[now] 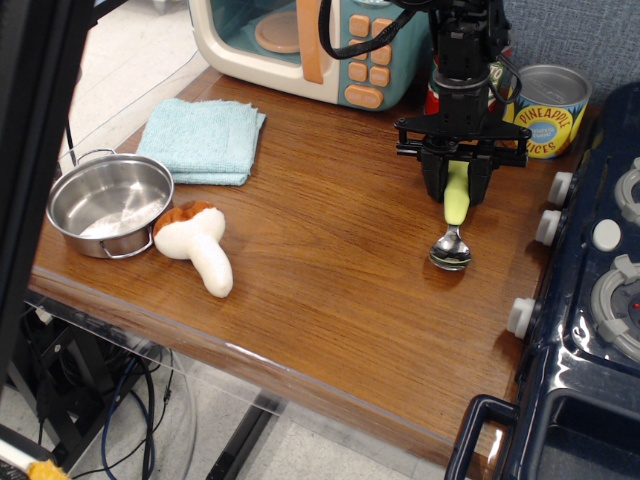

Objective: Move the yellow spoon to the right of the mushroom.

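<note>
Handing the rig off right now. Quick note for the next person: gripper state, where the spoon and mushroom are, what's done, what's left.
Gripper: down over the yellow spoon, fingers closed in on either side of the handle; looks like a grasp, firm contact hard to confirm.
Spoon: on the table's right side, near the stove knobs, handle pointing away, bowl toward the front edge; not clearly lifted.
Mushroom: lying on the left, beside the steel pot, untouched.
Done: approach and closing on the handle.
Left: lift, carry left, set the spoon down just right of the mushroom, release.
</note>
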Robot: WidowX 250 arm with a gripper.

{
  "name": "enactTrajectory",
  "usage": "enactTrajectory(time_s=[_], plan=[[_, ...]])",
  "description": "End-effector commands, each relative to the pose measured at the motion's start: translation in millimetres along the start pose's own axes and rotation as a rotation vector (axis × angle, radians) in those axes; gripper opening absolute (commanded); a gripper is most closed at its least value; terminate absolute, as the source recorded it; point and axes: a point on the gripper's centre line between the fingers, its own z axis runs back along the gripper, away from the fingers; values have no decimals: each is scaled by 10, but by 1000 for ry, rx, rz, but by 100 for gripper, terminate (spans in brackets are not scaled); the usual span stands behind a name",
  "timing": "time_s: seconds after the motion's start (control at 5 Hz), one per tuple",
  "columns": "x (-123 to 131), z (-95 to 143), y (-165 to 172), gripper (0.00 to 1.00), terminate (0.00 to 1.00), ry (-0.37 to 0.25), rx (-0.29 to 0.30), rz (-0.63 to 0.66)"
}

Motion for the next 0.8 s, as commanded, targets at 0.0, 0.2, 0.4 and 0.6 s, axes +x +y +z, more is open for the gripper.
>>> enactTrajectory(time_s=[0.0,0.2,0.4,0.6], plan=[[8,328,-16,0,0,-45,13,-28],[66,494,-15,0,0,-38,59,-68],[93,761,-7,0,0,-87,59,-69],[-5,1123,42,0,0,-152,10,32]])
